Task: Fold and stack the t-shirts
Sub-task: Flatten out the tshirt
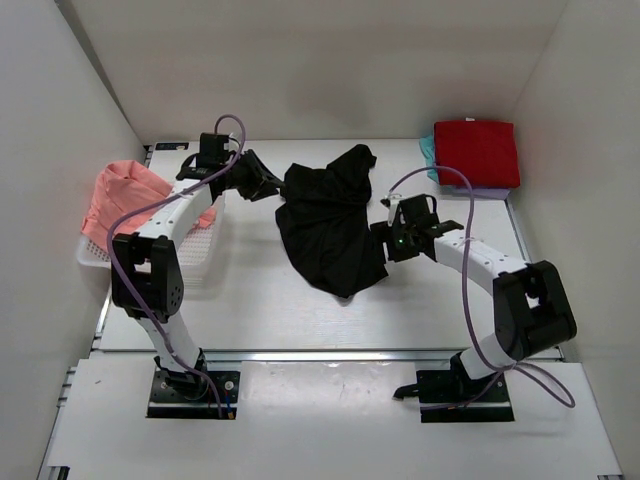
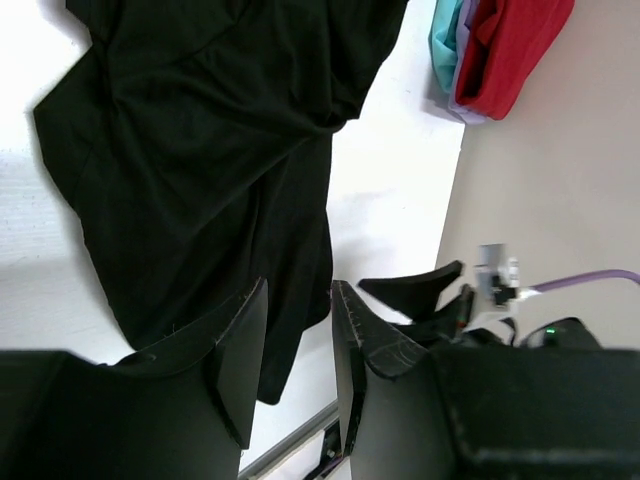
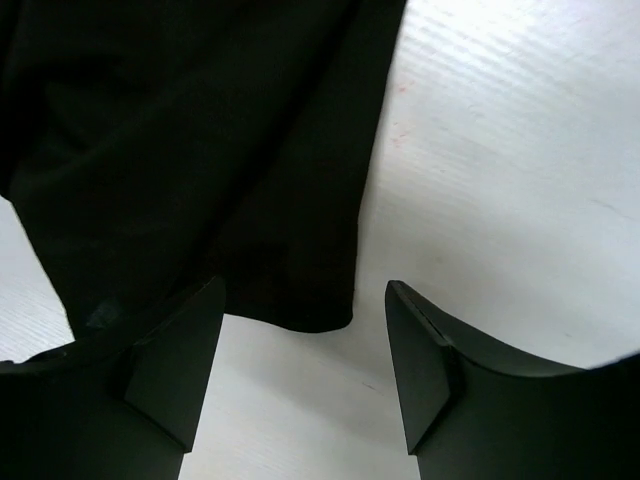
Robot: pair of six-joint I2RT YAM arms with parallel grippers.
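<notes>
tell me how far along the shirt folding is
Done: red t-shirt folded atop teal t-shirt and lilac t-shirt, far right. In hand: black t-shirt lies crumpled mid-table, left gripper at its edge, right gripper open beside it. To do: pink t-shirt, heaped in the basket.

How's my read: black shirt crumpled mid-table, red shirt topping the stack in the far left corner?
One slip: the top external view shows the red shirt topping the stack in the far right corner, not the left. The black shirt is crumpled mid-table.
</notes>
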